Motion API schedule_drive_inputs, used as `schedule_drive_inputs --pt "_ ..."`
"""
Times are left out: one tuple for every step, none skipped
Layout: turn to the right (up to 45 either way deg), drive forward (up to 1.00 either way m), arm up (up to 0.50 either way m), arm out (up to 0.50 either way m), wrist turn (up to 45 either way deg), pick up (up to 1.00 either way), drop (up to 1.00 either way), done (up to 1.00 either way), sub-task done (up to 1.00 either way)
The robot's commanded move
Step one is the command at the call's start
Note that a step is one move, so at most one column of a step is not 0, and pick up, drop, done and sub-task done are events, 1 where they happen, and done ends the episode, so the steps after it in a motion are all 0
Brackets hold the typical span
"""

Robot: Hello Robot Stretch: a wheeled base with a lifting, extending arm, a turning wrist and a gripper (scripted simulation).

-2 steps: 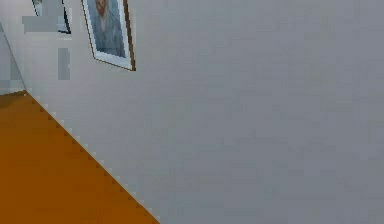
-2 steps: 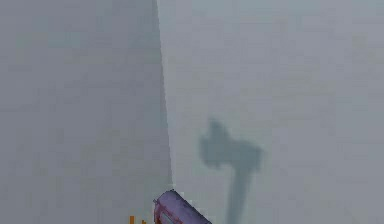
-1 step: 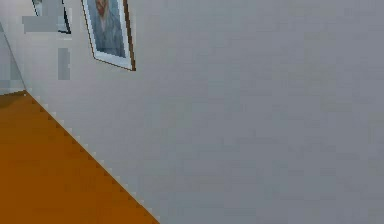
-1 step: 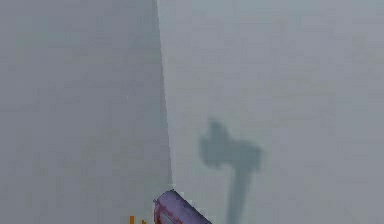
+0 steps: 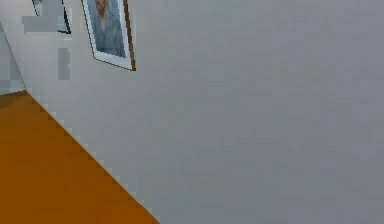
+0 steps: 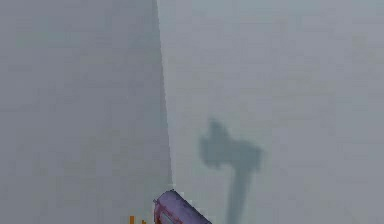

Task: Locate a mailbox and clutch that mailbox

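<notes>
At the bottom edge of the arm side view, just left of the middle, a small purplish boxy thing with a dark rim pokes into the picture. I cannot tell from its shape whether it is a mailbox. Two tiny orange marks sit just left of it at the edge. It stands close in front of a plain grey wall.
In the arm side view a wall corner edge runs upright between two grey wall faces. In the forward view a grey wall runs close across the right, with a framed portrait hung high at the left. Orange floor lies free at the lower left.
</notes>
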Motion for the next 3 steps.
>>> schedule_drive_inputs --pt "0.0 0.0 0.0 0.0 45.0 0.0 0.0 0.0 0.0" --pt "0.0 0.0 0.0 0.0 45.0 0.0 0.0 0.0 0.0" --pt "0.0 0.0 0.0 0.0 45.0 0.0 0.0 0.0 0.0"
